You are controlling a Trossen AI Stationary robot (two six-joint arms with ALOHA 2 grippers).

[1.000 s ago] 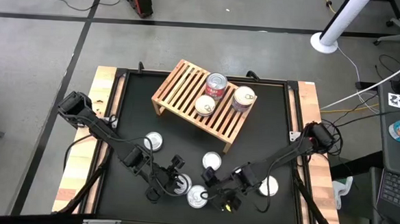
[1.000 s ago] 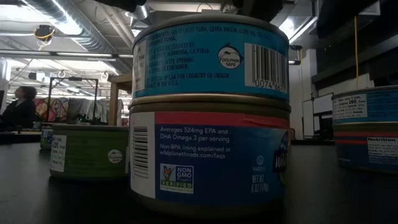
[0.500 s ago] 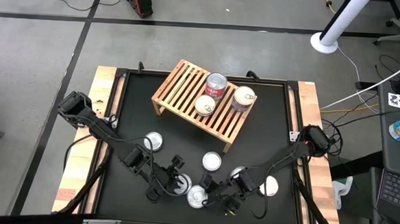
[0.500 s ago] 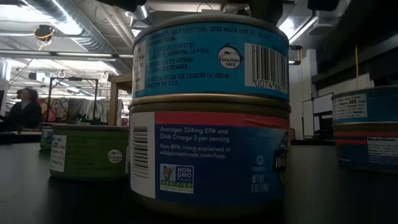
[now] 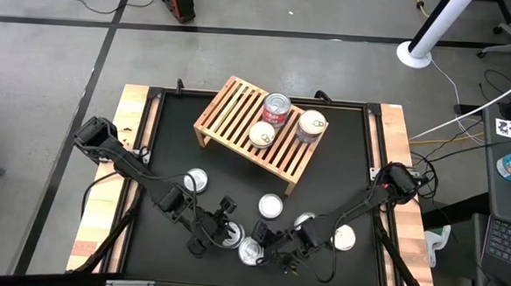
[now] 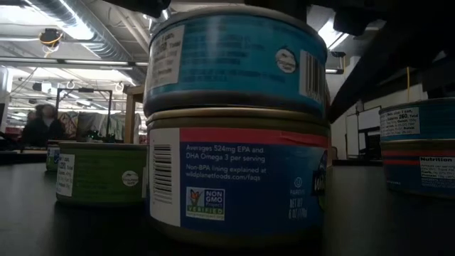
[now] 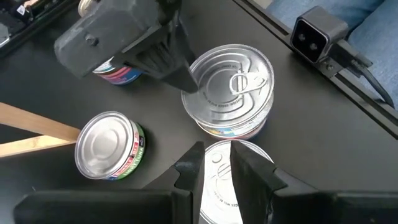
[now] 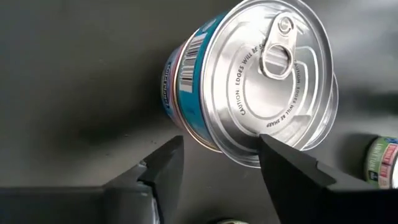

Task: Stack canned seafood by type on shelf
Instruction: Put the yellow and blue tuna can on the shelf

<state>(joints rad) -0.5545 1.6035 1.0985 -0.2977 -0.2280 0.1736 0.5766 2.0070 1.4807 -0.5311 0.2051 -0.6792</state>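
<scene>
Right gripper [image 5: 265,247] fingers [image 8: 287,163] apart, one tip against rim of top blue can [image 6: 238,60] of near-edge stack — tilted, not yet clamped. Left gripper [image 5: 229,234] fingers nearly closed, empty — just above a can [image 7: 217,186].

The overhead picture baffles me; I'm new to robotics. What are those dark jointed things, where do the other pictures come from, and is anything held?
Those are two robot arms, each ending in a two-finger claw. One camera looks down, one sits at table level, one rides on each wrist. Three tins stand on the wooden shelf; loose tins sit on the black table. The right claw, fingers apart, touches the top tin of a two-tin stack without clearly gripping it. The left claw is just over another tin; whether it holds it is unclear.
</scene>
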